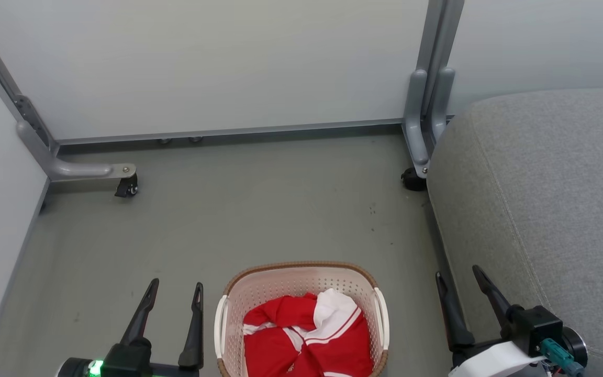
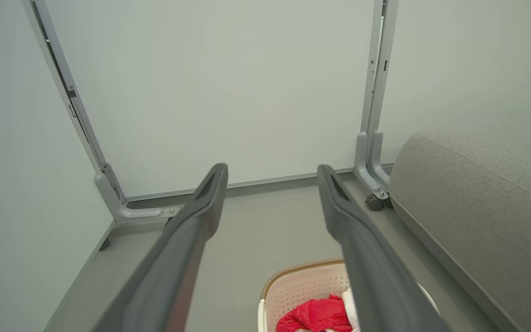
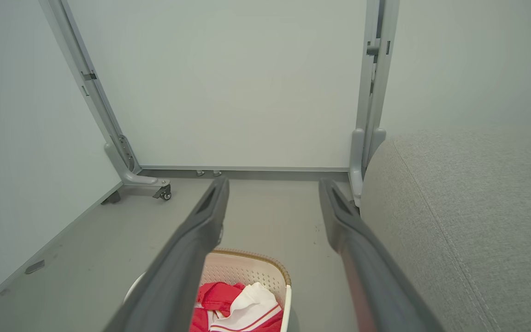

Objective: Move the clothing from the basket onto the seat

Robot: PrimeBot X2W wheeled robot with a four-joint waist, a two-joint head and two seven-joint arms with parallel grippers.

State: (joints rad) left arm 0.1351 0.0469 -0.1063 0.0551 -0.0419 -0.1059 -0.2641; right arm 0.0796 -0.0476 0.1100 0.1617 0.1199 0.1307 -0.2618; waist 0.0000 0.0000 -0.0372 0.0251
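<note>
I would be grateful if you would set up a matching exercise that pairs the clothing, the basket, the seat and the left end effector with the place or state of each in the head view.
Column A
1. clothing
2. basket
3. seat
4. left end effector

Column B
a. stands on the floor, bottom centre
b. grey, along the right side
c. lower left, fingers apart, holding nothing
d. red and white, crumpled inside the basket

Pairs: 1-d, 2-a, 3-b, 4-c
</note>
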